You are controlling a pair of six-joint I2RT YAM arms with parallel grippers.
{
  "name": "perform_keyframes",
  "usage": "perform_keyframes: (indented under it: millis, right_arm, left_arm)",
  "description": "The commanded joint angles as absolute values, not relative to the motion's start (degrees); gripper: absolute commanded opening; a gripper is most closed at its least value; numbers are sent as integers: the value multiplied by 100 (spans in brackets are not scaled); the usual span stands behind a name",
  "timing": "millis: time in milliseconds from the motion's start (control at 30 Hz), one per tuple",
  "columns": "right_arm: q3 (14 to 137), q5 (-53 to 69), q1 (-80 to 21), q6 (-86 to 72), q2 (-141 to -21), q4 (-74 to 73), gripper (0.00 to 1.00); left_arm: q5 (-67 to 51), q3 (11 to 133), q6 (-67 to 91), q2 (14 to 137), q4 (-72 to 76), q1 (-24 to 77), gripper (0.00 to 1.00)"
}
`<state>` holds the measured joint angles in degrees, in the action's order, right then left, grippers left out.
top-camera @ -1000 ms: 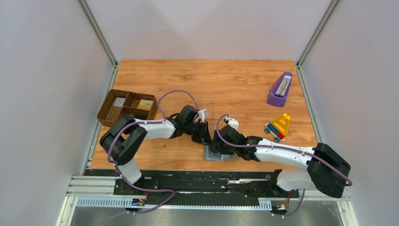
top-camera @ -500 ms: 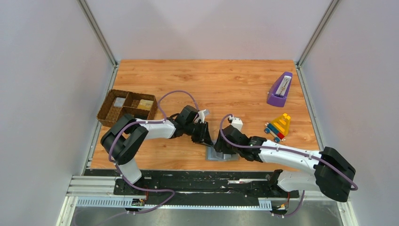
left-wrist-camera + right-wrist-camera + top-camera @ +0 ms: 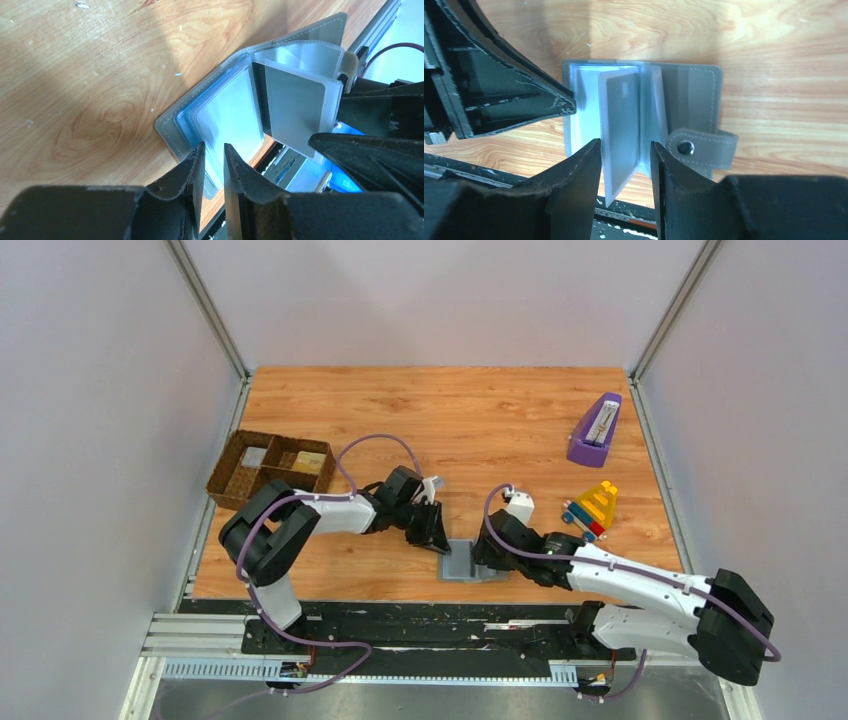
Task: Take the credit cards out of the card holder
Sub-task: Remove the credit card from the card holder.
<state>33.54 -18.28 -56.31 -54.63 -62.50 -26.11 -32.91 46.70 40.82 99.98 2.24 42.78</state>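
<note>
The card holder (image 3: 462,565) lies open near the table's front edge, grey outside with pale blue clear sleeves inside (image 3: 225,115). One sleeve stands up from it with a grey credit card (image 3: 621,115) inside. My right gripper (image 3: 625,150) is open, with that raised sleeve standing slantwise between its fingers. My left gripper (image 3: 214,150) sits low over the holder's left half, its jaws a narrow gap apart with nothing between them. The holder's snap strap (image 3: 701,147) lies flat to the right. A tan card (image 3: 310,461) and a grey card (image 3: 255,455) lie in the tray.
The brown woven divided tray (image 3: 232,480) stands at the left. A purple metronome (image 3: 595,430) is at the back right, and a colourful toy (image 3: 592,508) lies in front of it. The black rail (image 3: 420,625) runs just beyond the holder's near edge.
My right arm has shifted to the right and its jaws have narrowed around the raised sleeve. More of the holder shows from above. The left gripper has barely moved.
</note>
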Motion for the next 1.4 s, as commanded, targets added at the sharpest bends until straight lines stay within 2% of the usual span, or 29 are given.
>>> perform_keyframes:
  millis: [0, 167, 467, 767, 1000, 1367]
  right_arm:
    - [3387, -2264, -5606, -5747, -5846, -3409, 41]
    - [3533, -2648, -5559, -5665, -5420, -3936, 40]
    - [4168, -2179, -5555, -5318, -5450, -3969, 35]
    - [4465, -1009, -5555, -4770, -6008, -2808, 31]
    - [4135, -1101, -5362, -4877, -6661, -2710, 30]
    - [3092, -1004, -4899, -5136, -6579, -2387, 27]
  left_arm:
    - [-3064, 4902, 3843, 9966, -29, 4324, 29]
    - [-2794, 5014, 3654, 9883, -417, 4333, 28]
    - [-2672, 5194, 3678, 9630, -677, 4425, 28]
    - [-2678, 5383, 3717, 9733, -716, 4542, 28]
    - [-2431, 5398, 3584, 9762, -1002, 4553, 28]
    - [-2259, 5586, 3661, 9432, -1144, 4649, 28]
